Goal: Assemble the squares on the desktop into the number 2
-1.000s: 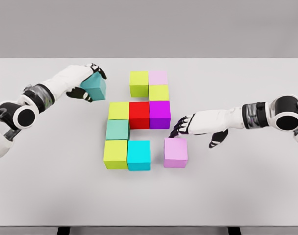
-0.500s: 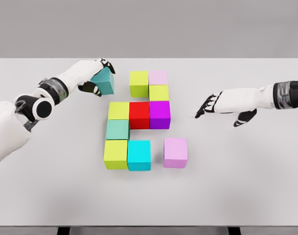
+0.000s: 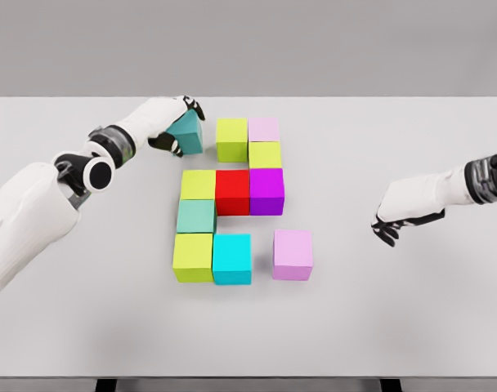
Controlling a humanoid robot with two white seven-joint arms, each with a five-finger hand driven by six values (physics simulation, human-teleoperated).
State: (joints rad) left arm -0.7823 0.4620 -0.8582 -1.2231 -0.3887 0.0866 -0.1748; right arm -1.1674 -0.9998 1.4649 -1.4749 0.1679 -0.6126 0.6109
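Note:
My left hand [image 3: 176,122] is shut on a teal cube [image 3: 188,133], held just left of the lime cube [image 3: 231,139] in the top row. That row continues with a pale pink cube [image 3: 263,129], and a yellow-green cube [image 3: 265,154] sits below it. The middle row is yellow-green [image 3: 199,184], red [image 3: 232,192] and purple [image 3: 266,190]. Below come a sea-green cube [image 3: 196,216], a lime cube [image 3: 193,257] and a cyan cube [image 3: 231,258]. A pink cube [image 3: 293,254] stands apart, right of the cyan one. My right hand [image 3: 394,219] hovers at the right, fingers curled and holding nothing.
The white table [image 3: 412,310] stretches wide around the cubes, its front edge near the bottom of the view. A grey wall lies behind it.
My left hand has carried the teal cube to the right, close to the top lime cube. My right hand has drawn back to the right, away from the pink cube, and its fingers have curled.

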